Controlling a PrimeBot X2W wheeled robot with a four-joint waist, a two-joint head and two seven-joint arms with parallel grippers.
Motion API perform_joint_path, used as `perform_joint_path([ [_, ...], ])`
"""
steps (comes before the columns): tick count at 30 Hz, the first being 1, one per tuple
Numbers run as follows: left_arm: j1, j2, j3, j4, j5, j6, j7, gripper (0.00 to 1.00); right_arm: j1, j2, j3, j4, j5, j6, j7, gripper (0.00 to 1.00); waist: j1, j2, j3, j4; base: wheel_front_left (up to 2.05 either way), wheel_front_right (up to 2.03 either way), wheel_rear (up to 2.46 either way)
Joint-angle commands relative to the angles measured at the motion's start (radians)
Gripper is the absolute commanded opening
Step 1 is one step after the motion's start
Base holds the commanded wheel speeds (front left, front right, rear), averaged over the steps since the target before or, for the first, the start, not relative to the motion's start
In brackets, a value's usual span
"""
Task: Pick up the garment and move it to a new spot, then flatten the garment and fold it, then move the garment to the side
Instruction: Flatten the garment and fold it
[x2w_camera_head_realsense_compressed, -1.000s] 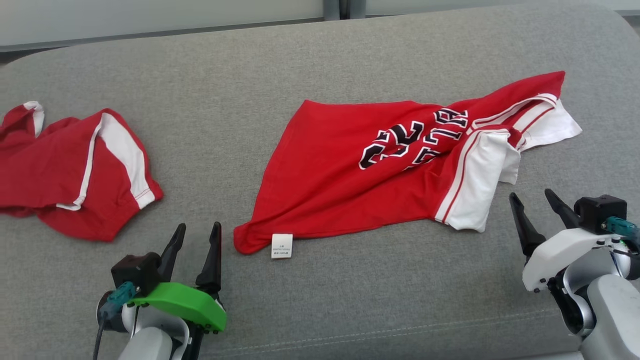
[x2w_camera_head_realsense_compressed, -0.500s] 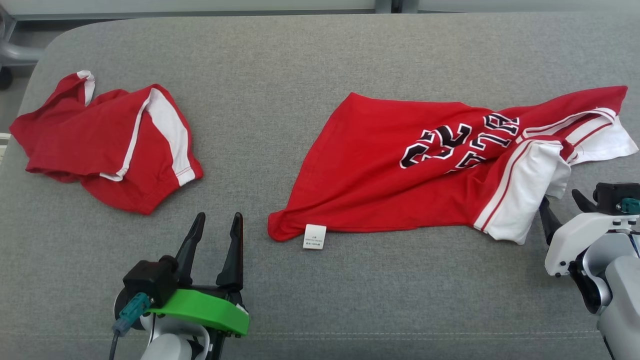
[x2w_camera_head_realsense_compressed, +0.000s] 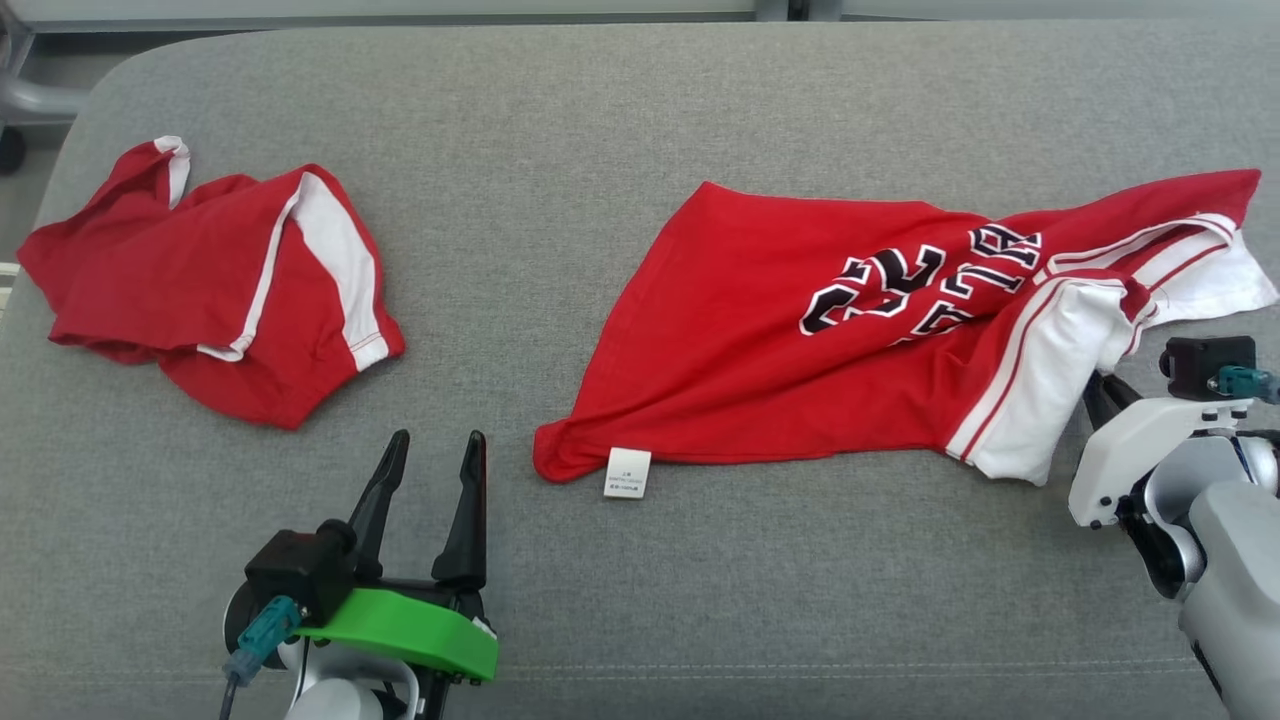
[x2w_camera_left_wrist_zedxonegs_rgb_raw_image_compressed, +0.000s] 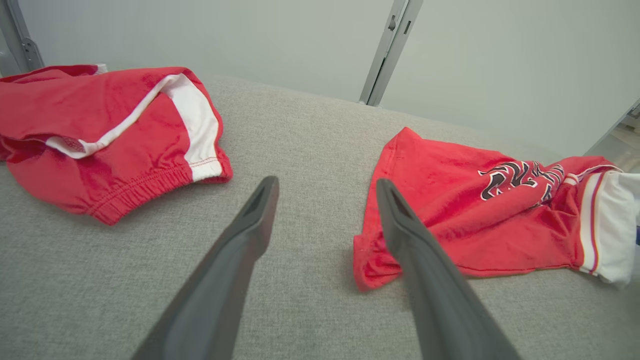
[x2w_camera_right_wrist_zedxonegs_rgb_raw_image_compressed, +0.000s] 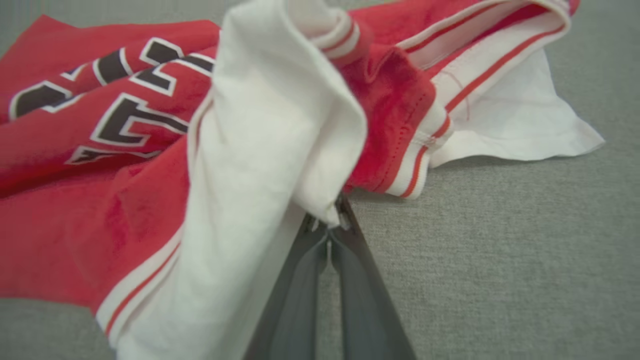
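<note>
The right gripper (x2w_camera_right_wrist_zedxonegs_rgb_raw_image_compressed: 330, 226) had advanced and clamped the white sleeve (x2w_camera_right_wrist_zedxonegs_rgb_raw_image_compressed: 260, 150) of the jersey (x2w_camera_head_realsense_compressed: 760, 350), apparently just its edge, ready to lift. The jersey lay crumpled right of centre; the left gripper (x2w_camera_head_realsense_compressed: 437, 442) stood open, near-left.

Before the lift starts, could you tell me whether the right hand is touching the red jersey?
Touching. The right wrist view shows the right hand shut on the white sleeve edge of the jersey.
</note>
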Motion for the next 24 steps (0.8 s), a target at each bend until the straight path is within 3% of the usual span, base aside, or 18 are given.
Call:
perform_joint_path([
  [1, 0.014, 0.005, 0.0, -0.006, 0.01, 0.003, 0.002, 1.0, 0.007, -0.013, 0.01, -0.019, 0.035, -0.001, 0.003, 0.0, 0.0, 0.0, -0.014, -0.028, 0.0, 0.0, 0.0],
  [5, 0.026, 0.005, -0.004, -0.012, 0.005, 0.007, 0.004, 1.0, 0.068, -0.037, 0.039, -0.112, 0.196, -0.001, 0.09, 0.0, 0.0, 0.0, -0.033, -0.086, 0.0, 0.0, 0.0],
  [10, 0.027, 0.0, -0.015, -0.017, 0.006, 0.007, 0.003, 1.0, 0.159, -0.14, 0.04, -0.284, 0.381, -0.001, 0.275, 0.0, 0.0, 0.0, -0.049, -0.15, 0.0, 0.0, 0.0],
  [15, 0.023, -0.005, -0.02, -0.016, 0.005, 0.009, 0.001, 1.0, 0.237, -0.229, -0.007, -0.404, 0.482, -0.001, 0.436, 0.0, 0.0, 0.0, -0.049, -0.182, 0.0, 0.0, 0.0],
  [19, 0.009, -0.002, -0.024, -0.014, 0.004, 0.005, 0.001, 1.0, 0.237, -0.246, -0.061, -0.396, 0.505, -0.001, 0.511, 0.0, 0.0, 0.0, -0.036, -0.181, 0.0, 0.0, 0.0],
  [24, -0.007, 0.007, -0.027, -0.016, 0.009, 0.005, 0.006, 1.0, 0.185, -0.212, -0.098, -0.301, 0.46, -0.001, 0.558, 0.0, 0.0, 0.0, -0.016, -0.157, 0.0, 0.0, 0.0],
])
